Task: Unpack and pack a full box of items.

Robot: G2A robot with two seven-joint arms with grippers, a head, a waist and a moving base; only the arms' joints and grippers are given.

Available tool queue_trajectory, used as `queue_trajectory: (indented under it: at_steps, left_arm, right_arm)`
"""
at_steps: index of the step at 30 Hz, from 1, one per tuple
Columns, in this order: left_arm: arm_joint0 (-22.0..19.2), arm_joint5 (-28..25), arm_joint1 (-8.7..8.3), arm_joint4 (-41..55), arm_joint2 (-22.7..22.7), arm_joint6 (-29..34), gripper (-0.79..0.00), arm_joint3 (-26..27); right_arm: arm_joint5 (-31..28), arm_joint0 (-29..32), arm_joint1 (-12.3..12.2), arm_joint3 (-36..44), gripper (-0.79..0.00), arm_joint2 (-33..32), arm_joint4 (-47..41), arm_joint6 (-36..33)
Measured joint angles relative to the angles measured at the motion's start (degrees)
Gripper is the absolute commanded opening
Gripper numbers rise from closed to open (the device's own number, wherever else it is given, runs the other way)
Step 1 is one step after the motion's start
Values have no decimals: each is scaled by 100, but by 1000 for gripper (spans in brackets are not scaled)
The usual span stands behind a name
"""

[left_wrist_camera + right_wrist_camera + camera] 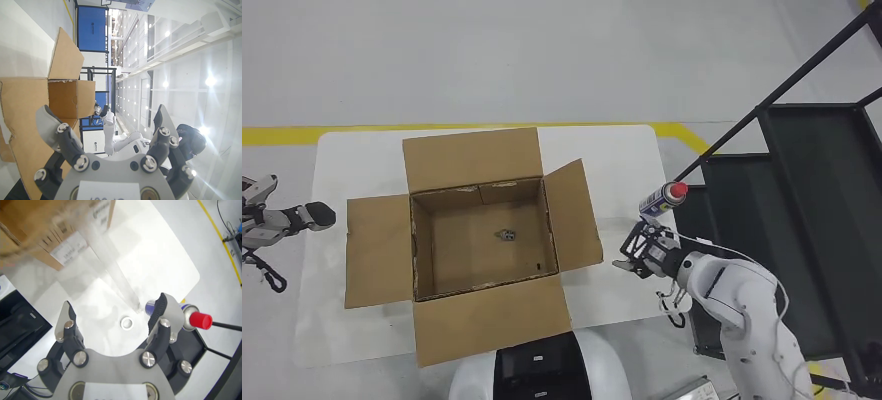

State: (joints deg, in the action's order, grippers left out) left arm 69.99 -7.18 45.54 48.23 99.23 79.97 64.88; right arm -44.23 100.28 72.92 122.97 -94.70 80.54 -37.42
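White table (362,160), grey floor (542,60); left end effector (102,109) and right end effector (114,301) gape empty.

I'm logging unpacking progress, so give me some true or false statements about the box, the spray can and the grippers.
The box has all four flaps folded out. True.
The box is packed full. False: a small grey item lies on its mostly bare floor.
The right gripper grips the spray can. False: it is open, with the can outside its fingers.
The left gripper is open. True.
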Motion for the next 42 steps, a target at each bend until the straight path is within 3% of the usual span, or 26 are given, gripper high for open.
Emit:
queue_trajectory:
  at_steps: [7, 20, 27, 34, 42]
  left_arm:
    - [0, 0, 0, 0, 0, 0, 0, 0]
    - [0, 0, 0, 0, 0, 0, 0, 0]
    - [0, 0, 0, 0, 0, 0, 0, 0]
    - [0, 0, 0, 0, 0, 0, 0, 0]
    - [0, 0, 0, 0, 0, 0, 0, 0]
  right_arm:
    - [128, -301, -40, 231, 0, 115, -526, -90]
    - [166, -328, -41, 224, 0, 124, -544, -81]
    - [176, -580, -76, 568, 0, 313, -628, 313]
    - [317, -1909, -43, 266, 0, 1593, -489, -218]
    - [1029, -3567, 204, -1088, 0, 3613, -350, -1470]
